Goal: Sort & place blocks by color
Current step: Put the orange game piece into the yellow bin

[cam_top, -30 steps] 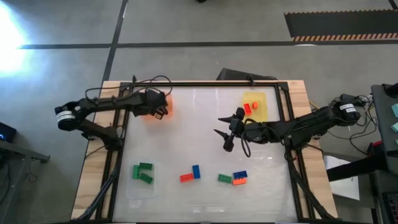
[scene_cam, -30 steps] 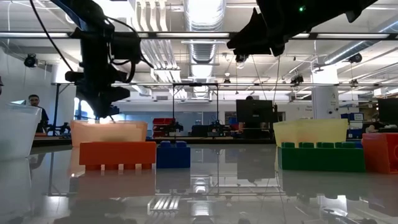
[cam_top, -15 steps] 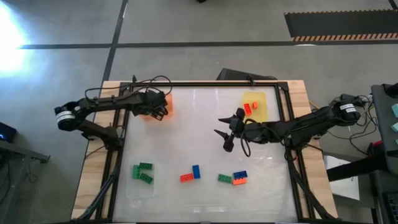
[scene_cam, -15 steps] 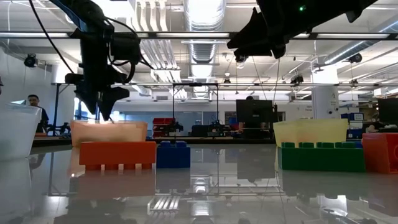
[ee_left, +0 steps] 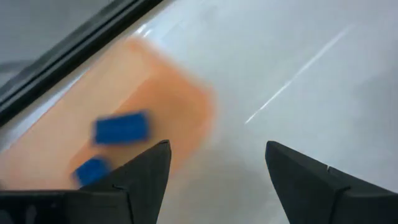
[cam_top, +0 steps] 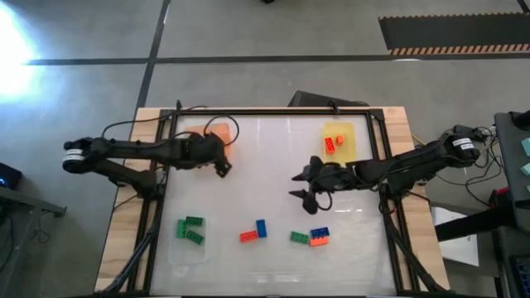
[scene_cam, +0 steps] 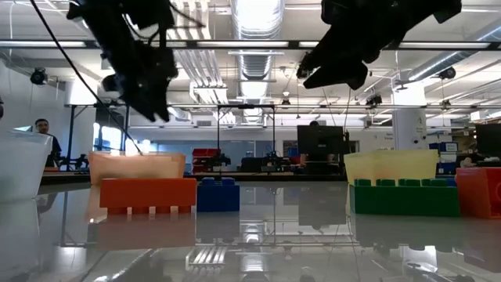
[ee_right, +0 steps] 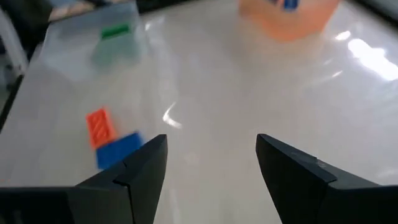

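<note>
Both my arms have shifted — left gripper [cam_top: 222, 165] open, empty, off the orange tray [ee_left: 124, 149]; right gripper [cam_top: 303, 187] open, empty — should descend squarely over 1 blue block [ee_right: 118, 151].

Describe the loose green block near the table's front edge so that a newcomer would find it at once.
In the high view, find the yellow tray at the table's right rear. Nearer the front lie three blocks; the green block is leftmost, touching the orange block under the blue block.

High cam straight down; low cam table-level; wrist cams close; all share table [cam_top: 273, 157].
</note>
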Tool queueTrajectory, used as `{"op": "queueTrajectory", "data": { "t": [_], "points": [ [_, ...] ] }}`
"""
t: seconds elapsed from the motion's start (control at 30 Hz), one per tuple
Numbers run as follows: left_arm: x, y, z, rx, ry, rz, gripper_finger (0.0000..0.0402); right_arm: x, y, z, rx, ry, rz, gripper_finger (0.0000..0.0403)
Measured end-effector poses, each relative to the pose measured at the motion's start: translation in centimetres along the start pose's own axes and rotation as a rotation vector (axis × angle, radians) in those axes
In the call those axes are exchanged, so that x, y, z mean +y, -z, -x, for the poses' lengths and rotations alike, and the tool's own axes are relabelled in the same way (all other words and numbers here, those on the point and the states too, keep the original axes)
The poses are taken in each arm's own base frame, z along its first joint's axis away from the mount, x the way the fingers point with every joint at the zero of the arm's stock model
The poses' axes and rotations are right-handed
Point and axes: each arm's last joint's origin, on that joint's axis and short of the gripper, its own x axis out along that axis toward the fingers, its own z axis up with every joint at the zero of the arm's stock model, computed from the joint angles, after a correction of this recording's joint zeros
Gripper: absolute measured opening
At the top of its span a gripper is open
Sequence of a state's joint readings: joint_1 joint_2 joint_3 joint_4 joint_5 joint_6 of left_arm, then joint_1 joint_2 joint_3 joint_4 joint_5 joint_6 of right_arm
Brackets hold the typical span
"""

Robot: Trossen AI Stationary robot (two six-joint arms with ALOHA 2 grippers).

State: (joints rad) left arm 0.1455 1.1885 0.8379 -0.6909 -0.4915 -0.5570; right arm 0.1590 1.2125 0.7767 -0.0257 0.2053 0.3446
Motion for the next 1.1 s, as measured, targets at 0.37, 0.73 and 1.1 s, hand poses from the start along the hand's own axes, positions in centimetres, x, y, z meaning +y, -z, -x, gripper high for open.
{"op": "queueTrajectory", "data": {
  "t": [0.37,0.73,1.1],
  "points": [
    [-4.6,-0.5,3.2,-0.313,0.293,-0.172,0.0247,1.8,-0.9,1.9,0.235,0.006,0.043,0.0235],
    [-5.1,-0.6,3.4,-0.349,0.315,-0.193,0.0247,6.8,-0.5,3.4,0.457,-0.013,0.089,0.0234],
    [-5.1,-0.2,3.1,-0.338,0.309,-0.201,0.0247,13.5,4.6,2.2,0.777,-0.023,0.213,0.0217]
  ]
}}
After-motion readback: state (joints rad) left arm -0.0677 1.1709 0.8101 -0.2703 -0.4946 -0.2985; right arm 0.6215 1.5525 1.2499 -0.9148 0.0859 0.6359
